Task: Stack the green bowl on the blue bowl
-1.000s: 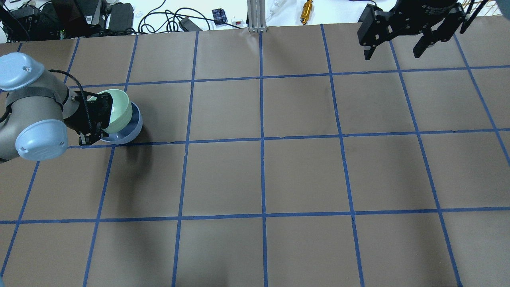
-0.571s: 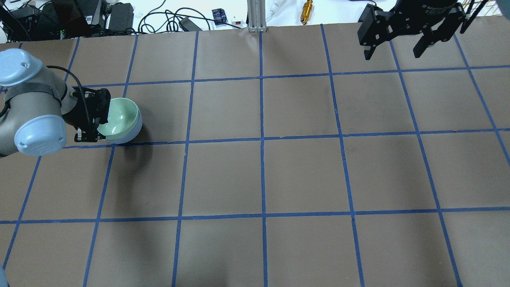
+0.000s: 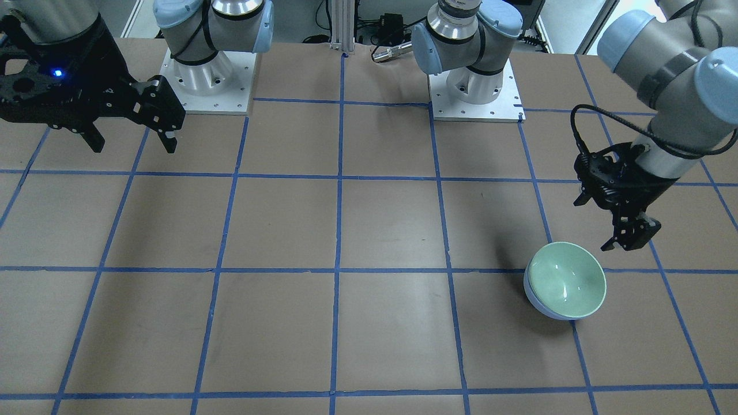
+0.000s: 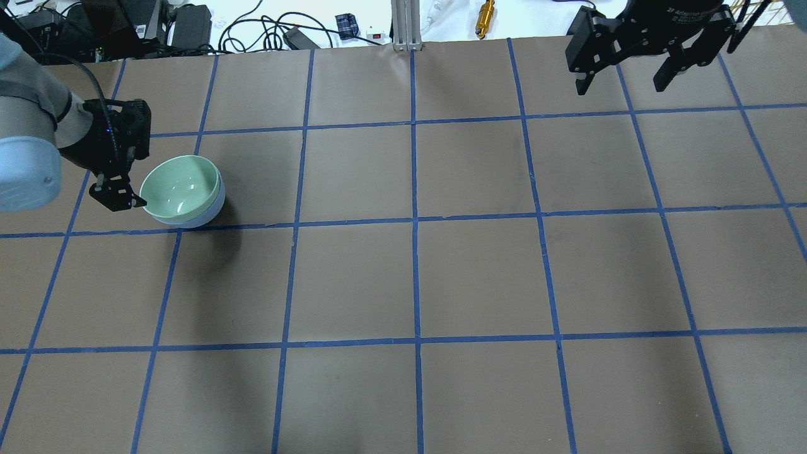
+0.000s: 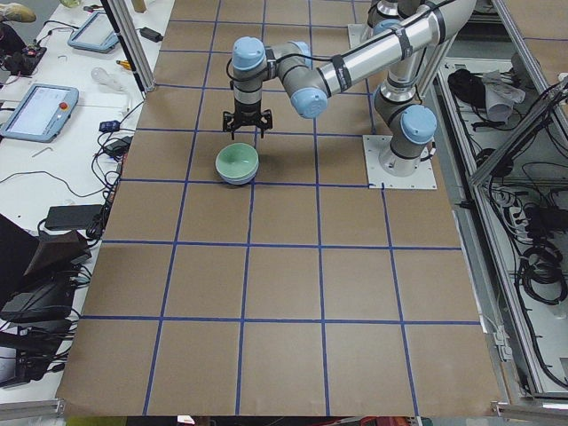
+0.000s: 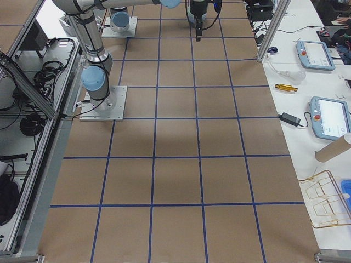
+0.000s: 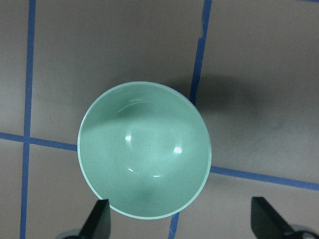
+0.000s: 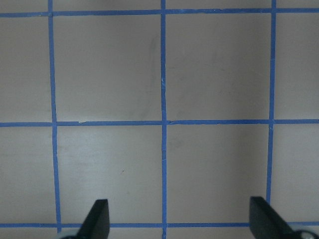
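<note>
The green bowl sits right inside the blue bowl on the big brown table, over toward the table's left edge. The right gripper hangs up near the far right corner of the table, with its two fingers wide apart and empty. The left gripper is raised well above the bowls, and its fingers are apart too and hold no bowl.
</note>
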Motion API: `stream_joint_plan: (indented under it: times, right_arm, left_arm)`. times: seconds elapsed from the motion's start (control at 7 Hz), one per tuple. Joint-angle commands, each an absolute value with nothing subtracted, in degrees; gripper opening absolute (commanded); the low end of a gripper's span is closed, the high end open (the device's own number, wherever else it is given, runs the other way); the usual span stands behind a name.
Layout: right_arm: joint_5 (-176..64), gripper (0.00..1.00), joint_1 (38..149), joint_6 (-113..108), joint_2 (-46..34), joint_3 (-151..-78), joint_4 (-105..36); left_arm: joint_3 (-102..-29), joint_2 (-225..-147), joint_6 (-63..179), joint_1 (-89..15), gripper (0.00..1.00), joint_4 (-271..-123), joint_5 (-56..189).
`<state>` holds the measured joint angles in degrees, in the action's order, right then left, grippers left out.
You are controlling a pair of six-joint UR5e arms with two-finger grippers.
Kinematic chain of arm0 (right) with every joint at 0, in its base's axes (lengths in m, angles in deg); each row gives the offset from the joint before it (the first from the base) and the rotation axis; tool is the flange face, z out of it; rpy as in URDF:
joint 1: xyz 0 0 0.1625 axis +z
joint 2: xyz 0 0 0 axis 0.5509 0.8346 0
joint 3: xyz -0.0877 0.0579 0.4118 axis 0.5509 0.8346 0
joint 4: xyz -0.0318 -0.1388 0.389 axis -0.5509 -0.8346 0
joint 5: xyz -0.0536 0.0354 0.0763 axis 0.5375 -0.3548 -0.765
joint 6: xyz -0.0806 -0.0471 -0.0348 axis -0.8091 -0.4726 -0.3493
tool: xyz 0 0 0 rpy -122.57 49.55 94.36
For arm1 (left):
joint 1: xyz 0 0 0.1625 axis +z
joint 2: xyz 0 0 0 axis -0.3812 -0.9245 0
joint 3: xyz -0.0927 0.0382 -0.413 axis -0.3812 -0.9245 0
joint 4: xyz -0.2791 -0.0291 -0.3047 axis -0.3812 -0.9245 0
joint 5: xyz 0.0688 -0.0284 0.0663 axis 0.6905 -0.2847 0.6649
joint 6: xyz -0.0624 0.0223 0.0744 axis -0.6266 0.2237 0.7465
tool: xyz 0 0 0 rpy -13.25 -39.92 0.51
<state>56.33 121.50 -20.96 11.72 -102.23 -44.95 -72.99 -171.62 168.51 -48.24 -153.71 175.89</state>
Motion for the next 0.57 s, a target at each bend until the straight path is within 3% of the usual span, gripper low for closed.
stream_joint_plan:
  times: [0.0, 0.43]
  right_arm:
    - [56.36, 1.00, 121.49, -20.96, 11.68, -102.23, -44.94]
    - [56.36, 1.00, 121.49, -20.96, 11.77, -102.23, -44.94]
  left_arm:
    - [-62.99, -168.48, 154.33, -54.47, 1.00, -170.45, 175.79]
    - [-59.43, -168.29, 121.69, -61.94, 1.00, -174.58, 175.70]
